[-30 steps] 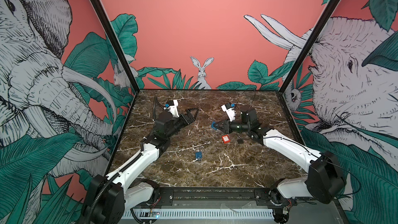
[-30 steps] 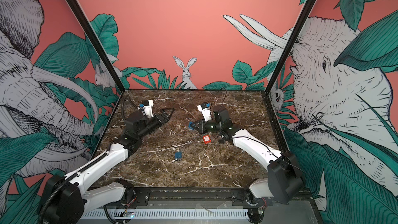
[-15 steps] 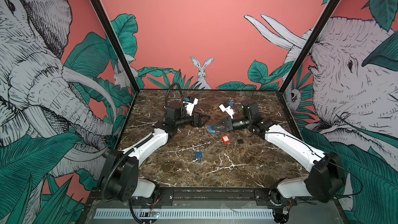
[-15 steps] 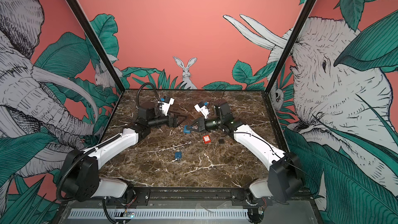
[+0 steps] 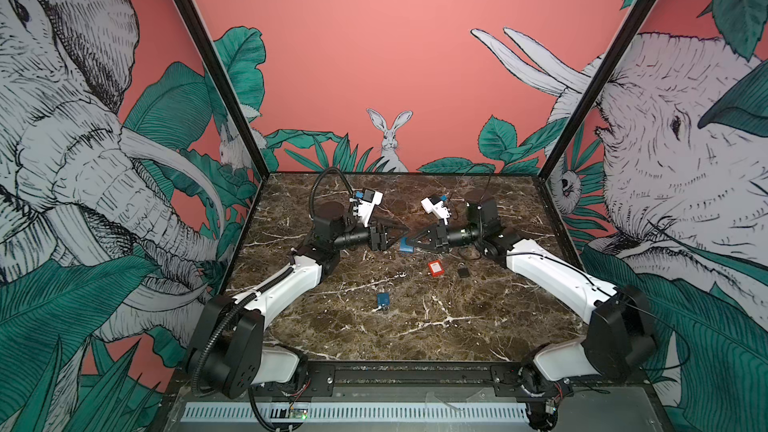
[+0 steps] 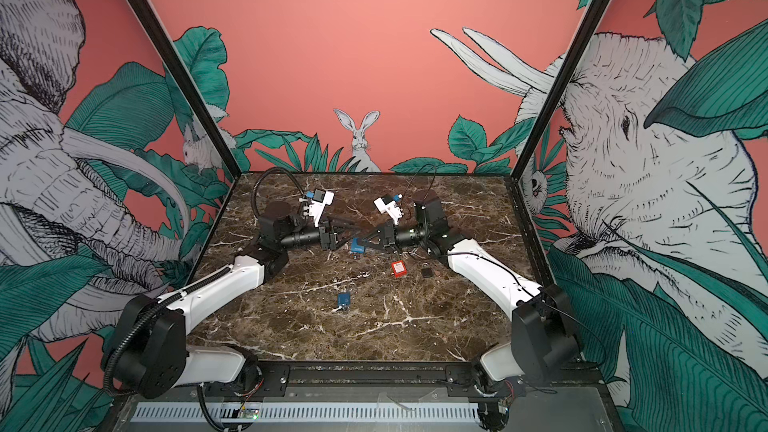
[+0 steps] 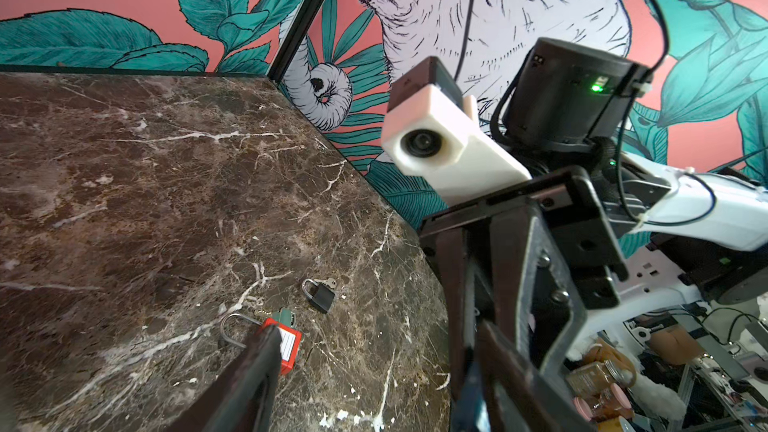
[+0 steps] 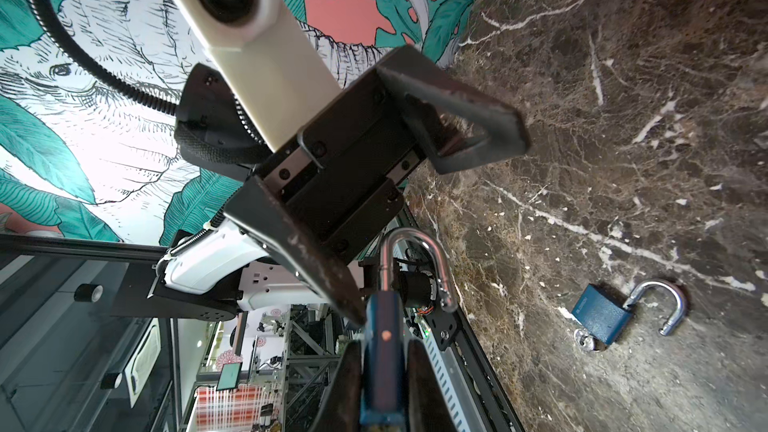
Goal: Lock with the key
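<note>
2 white arms (image 5: 291, 288), black joints (image 5: 232, 351), ribbed black cable (image 8: 83, 61).

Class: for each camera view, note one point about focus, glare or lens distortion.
Left wrist view: near claw finger blurred, red padlock behind it sharp. Right wrist view: held blue padlock soft, its shackle glinting. Both top views: corner posts splay outward, wide-angle stretch.

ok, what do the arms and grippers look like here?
White link shells, black cylindrical joints on left arm and right arm. Black wedge-shaped fingers on left gripper and right gripper, white camera mounts. Ribbed black conduit on left; thin black cable on right.
</note>
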`<action>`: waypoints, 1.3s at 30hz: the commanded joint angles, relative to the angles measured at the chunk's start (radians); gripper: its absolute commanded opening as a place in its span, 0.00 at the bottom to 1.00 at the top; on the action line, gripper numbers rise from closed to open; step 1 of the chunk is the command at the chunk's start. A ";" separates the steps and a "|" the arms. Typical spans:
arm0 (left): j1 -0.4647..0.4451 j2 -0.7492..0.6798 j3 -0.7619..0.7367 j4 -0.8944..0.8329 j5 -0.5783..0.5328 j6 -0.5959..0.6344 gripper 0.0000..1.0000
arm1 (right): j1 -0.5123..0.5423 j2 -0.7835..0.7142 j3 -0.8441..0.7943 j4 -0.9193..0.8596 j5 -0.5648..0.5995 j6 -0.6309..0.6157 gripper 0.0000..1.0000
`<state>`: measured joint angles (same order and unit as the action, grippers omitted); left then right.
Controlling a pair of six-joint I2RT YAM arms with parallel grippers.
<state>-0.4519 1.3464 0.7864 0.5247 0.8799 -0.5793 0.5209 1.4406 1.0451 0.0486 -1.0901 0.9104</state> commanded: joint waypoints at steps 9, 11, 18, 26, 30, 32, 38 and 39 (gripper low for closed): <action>-0.002 0.066 -0.030 0.329 0.109 -0.257 0.66 | -0.054 -0.041 -0.034 0.122 0.007 0.016 0.00; -0.002 0.069 -0.037 0.325 0.108 -0.253 0.65 | -0.059 -0.042 -0.039 0.135 -0.001 0.026 0.00; -0.002 0.101 -0.041 0.362 0.113 -0.270 0.58 | -0.067 -0.048 -0.040 0.141 -0.006 0.038 0.00; -0.001 0.106 -0.050 0.392 0.124 -0.304 0.49 | -0.093 -0.046 -0.030 0.149 0.000 0.033 0.00; -0.004 0.098 -0.056 0.399 0.125 -0.309 0.46 | -0.098 -0.042 -0.029 0.153 0.003 0.029 0.00; -0.003 0.099 -0.054 0.397 0.126 -0.313 0.43 | -0.098 -0.042 -0.027 0.151 0.005 0.023 0.00; -0.004 0.099 -0.060 0.397 0.123 -0.322 0.35 | -0.101 -0.057 -0.028 0.128 0.017 -0.017 0.00; -0.004 0.099 -0.062 0.398 0.120 -0.325 0.34 | -0.102 -0.060 -0.028 0.122 0.021 -0.027 0.00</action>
<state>-0.4519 1.4612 0.7399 0.8742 0.9829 -0.8932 0.4263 1.4231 1.0088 0.1226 -1.0771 0.9234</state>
